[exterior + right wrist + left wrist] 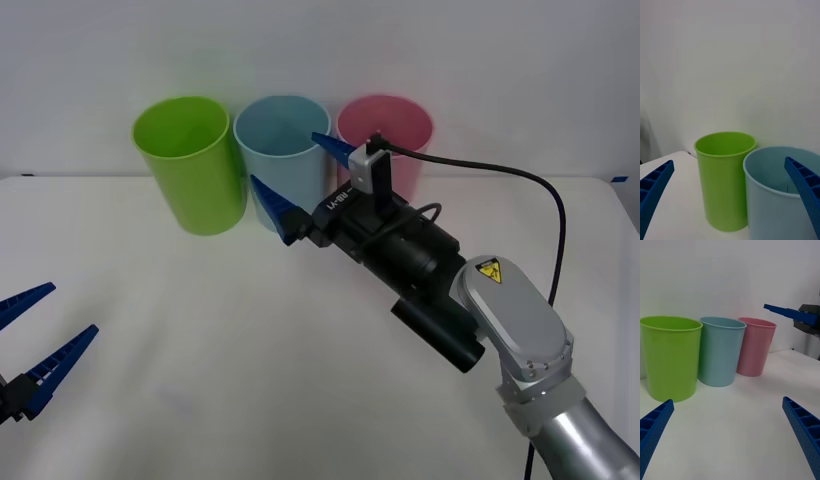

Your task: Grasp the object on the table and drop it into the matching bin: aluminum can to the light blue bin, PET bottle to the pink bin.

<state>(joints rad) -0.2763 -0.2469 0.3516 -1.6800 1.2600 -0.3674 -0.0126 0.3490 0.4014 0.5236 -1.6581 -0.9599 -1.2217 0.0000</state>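
Note:
My right gripper (283, 157) hangs open at the rim of the light blue bin (300, 180), the middle one of three bins at the back of the white table (250, 360). Nothing sits between its fingers. In the right wrist view the gripper (729, 161) is spread above the bin's (767, 202) mouth. The pink bin (360, 115) stands just right of it. My left gripper (72, 309) waits open and empty at the table's near left, facing the light blue bin (720, 352) and pink bin (754, 348). The aluminum can and the PET bottle are out of view.
A lime green bin (195, 180) stands left of the light blue one, close beside it (724, 180). A black cable (520, 180) arcs from the right wrist camera over the table's right side. A plain white wall rises behind the bins.

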